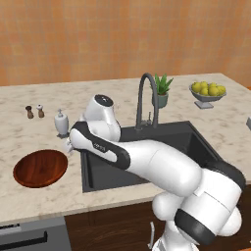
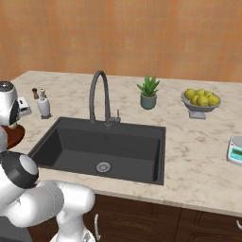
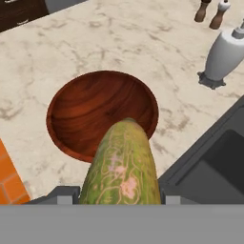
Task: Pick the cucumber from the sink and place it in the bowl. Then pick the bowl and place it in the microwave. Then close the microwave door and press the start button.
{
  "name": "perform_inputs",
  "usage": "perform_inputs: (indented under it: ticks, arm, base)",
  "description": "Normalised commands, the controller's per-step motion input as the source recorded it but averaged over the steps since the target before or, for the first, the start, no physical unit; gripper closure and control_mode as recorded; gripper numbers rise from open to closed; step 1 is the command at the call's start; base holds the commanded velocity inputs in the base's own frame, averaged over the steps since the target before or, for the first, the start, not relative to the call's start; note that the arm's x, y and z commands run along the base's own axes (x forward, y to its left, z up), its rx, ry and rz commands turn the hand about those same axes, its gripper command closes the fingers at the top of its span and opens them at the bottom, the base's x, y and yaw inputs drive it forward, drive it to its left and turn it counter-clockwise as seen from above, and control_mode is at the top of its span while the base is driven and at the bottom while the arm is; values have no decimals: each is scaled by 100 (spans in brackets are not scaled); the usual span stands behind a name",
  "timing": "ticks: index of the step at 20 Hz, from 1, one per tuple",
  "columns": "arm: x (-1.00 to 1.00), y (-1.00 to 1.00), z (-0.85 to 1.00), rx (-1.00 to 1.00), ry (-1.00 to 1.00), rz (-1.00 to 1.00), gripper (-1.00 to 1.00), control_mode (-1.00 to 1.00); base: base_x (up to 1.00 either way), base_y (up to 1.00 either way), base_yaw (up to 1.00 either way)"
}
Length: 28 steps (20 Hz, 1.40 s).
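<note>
over one bowl (image 3: pixel 90 107), one cucumber (image 3: pixel 121 167)

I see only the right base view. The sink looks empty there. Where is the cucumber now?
Observer: In the hand view the cucumber is held in the gripper, pointing toward the bowl.
Operator: Is the bowl empty?
Observer: Yes, the hand view shows only bare wood inside.
Operator: Where does the bowl stand?
Observer: In the left base view it sits on the counter left of the sink, with the hand near the sink's left edge.
</note>
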Motion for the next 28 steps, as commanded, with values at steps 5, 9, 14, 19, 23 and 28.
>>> perform_inputs:
  ticks: [5,9,14,19,23,28]
  arm:
    - [18,23,-13,-1,5,0,100,-100]
    - [4,54,-12,-9,1,0,100,-100]
    - [1,30,-15,-1,0,0,100,-100]
    - [3,39,-24,-3,0,0,100,-100]
    - [6,43,-21,-6,0,0,100,-100]
    - [7,46,-11,-8,0,-2,100,-100]
  base:
    - [0,0,0]
    - [0,0,0]
    - [0,0,0]
    - [0,0,0]
    - [0,0,0]
    - [0,0,0]
